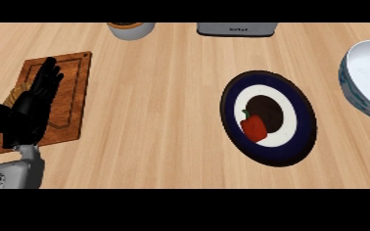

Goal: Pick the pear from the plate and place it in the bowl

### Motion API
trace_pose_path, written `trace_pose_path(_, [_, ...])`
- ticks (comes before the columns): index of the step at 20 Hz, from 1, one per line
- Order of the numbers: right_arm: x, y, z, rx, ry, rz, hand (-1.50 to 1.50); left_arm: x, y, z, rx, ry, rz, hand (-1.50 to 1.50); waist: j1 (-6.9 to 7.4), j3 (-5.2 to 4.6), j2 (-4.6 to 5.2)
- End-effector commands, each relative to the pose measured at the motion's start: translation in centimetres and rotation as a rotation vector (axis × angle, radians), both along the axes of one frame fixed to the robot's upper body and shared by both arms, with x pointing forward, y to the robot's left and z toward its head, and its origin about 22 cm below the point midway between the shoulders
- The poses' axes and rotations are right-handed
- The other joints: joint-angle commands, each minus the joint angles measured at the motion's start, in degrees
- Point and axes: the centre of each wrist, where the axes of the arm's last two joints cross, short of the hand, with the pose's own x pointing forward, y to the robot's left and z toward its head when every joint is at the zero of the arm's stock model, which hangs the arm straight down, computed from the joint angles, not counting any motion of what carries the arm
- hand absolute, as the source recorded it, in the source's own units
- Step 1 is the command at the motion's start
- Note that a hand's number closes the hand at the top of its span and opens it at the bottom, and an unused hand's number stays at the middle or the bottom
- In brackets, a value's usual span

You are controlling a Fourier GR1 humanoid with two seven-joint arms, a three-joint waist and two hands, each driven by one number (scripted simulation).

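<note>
Pre-grasp step: red pear (pixel 254 127) lying on the plate (pixel 303 127), bowl (pixel 356 80) right of the plate, left hand (pixel 33 105) resting open far left, right hand unseen; next calls for reaching the pear.

The bowl (pixel 356 80) runs off the right edge, only its left rim showing. A cup (pixel 130 30) and a grey appliance (pixel 237 29) are cropped along the top. The left hand (pixel 33 105) partly hides the cutting board (pixel 69 98).
</note>
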Motion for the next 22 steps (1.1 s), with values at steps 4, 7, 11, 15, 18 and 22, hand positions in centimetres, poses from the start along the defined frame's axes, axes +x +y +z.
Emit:
trace_pose_path(4, [-3.2, -4.4, -3.6, 0.196, 0.145, -0.074, -1.50, -0.8, 0.5, -0.3, 0.001, 0.008, -0.006, 0.00, 0.61, 0.14, 0.14])
trace_pose_path(7, [-3.7, -5.4, -2.6, 0.221, 0.161, 0.047, -1.50, 0.8, -0.4, 0.0, -0.011, -0.002, -0.001, 0.00, 0.09, 0.13, 0.17])
trace_pose_path(11, [-4.0, -5.6, -3.0, 0.322, -0.090, 0.101, -1.50, 1.6, -0.4, 0.8, 0.003, 0.009, 0.014, 0.00, -1.15, 0.15, -0.24])
trace_pose_path(15, [-3.8, -5.8, -1.5, 0.444, -0.475, 0.049, -1.50, 0.6, -0.9, -0.1, -0.012, -0.014, 0.016, 0.00, -1.47, 0.31, -0.61])
trace_pose_path(18, [-5.7, -7.8, -1.2, 0.524, -0.651, 0.041, -1.50, 0.0, 0.3, -0.9, -0.002, 0.009, 0.038, 0.00, -1.87, 0.23, -0.52])
trace_pose_path(22, [-10.3, -10.9, -3.5, 0.567, -0.671, 0.028, -1.50, -1.4, -0.5, 0.0, 0.011, 0.013, 0.020, 0.00, -1.53, 0.08, -0.74])
